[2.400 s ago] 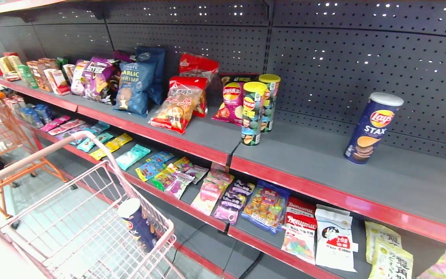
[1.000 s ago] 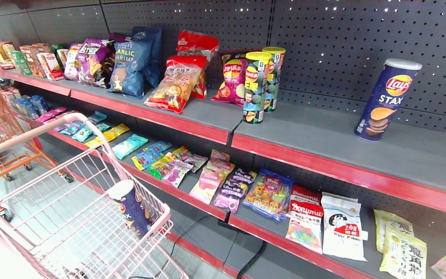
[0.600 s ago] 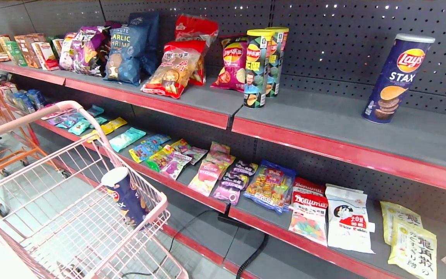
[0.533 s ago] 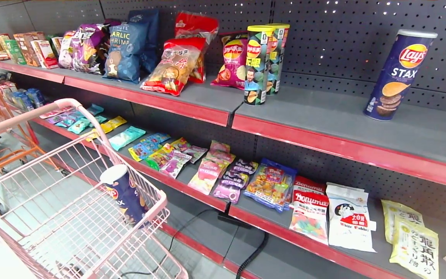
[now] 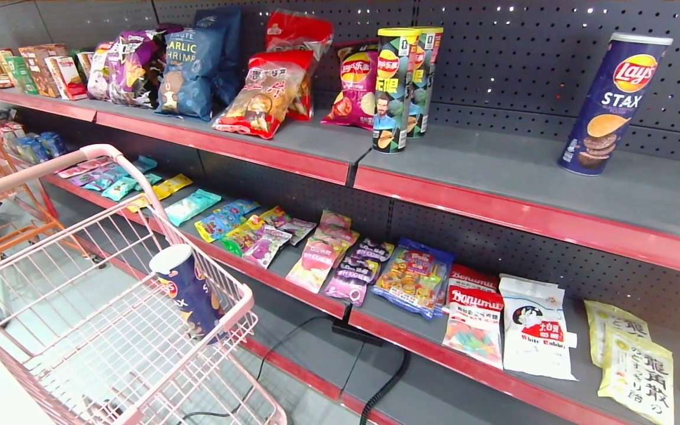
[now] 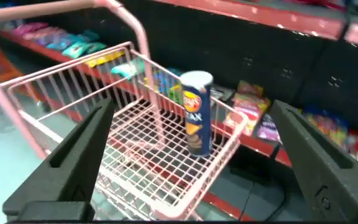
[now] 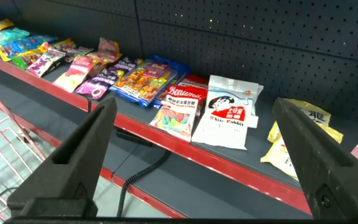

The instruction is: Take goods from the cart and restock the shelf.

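A blue chip can (image 5: 189, 292) stood in the corner of the pink cart (image 5: 89, 154) nearest the shelving. The left gripper (image 6: 191, 112) hung over the cart, facing the can, with its fingers spread wide and holding nothing. The right gripper (image 7: 194, 106), likewise wide open and empty, faced the candy bags (image 7: 229, 115) on the lower shelf. On the upper shelf (image 5: 493, 171) a matching blue can (image 5: 611, 103) stood upright, well apart from two yellow-lidded cans (image 5: 393, 88).

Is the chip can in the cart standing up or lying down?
Standing up. The can has its white lid on top and its bottom on the floor of the cart, in the corner by the shelf.
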Robot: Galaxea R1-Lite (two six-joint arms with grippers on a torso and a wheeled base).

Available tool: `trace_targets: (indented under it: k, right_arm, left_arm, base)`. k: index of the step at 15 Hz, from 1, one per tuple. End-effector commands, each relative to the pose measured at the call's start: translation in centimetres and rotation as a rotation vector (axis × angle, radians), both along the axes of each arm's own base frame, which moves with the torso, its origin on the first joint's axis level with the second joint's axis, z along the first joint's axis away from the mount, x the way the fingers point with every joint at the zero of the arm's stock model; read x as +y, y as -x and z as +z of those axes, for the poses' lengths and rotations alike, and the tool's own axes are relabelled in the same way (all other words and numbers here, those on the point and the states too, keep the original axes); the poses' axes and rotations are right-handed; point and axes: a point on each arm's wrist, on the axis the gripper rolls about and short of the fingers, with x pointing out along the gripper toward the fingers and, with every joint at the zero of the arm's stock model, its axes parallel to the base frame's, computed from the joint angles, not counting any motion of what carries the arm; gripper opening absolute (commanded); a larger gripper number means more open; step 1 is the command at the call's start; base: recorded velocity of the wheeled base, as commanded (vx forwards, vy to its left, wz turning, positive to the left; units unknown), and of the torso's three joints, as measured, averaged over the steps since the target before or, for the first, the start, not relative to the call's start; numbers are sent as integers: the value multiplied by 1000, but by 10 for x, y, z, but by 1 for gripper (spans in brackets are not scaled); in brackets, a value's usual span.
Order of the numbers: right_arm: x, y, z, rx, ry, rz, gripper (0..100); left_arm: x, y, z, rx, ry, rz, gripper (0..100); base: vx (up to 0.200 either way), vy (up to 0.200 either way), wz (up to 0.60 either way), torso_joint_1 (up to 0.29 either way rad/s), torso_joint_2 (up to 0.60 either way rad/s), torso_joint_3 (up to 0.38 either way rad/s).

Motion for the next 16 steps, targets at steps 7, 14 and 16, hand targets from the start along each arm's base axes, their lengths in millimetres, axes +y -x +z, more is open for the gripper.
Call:
trace_targets:
  k: [7, 14, 16]
  right_arm:
    - [0, 0, 0, 1, 2, 0, 100]
    - [0, 0, 0, 1, 3, 2, 100]
    - [0, 0, 0, 1, 3, 0, 100]
  left_arm:
    - [16, -240, -8, 383, 106, -74, 100]
    - [16, -283, -76, 509, 37, -254, 100]
    - [16, -286, -86, 532, 21, -272, 100]
  base:
    - [0, 0, 0, 0, 0, 0]
    - [0, 0, 0, 0, 0, 0]
    - [0, 0, 0, 0, 0, 0]
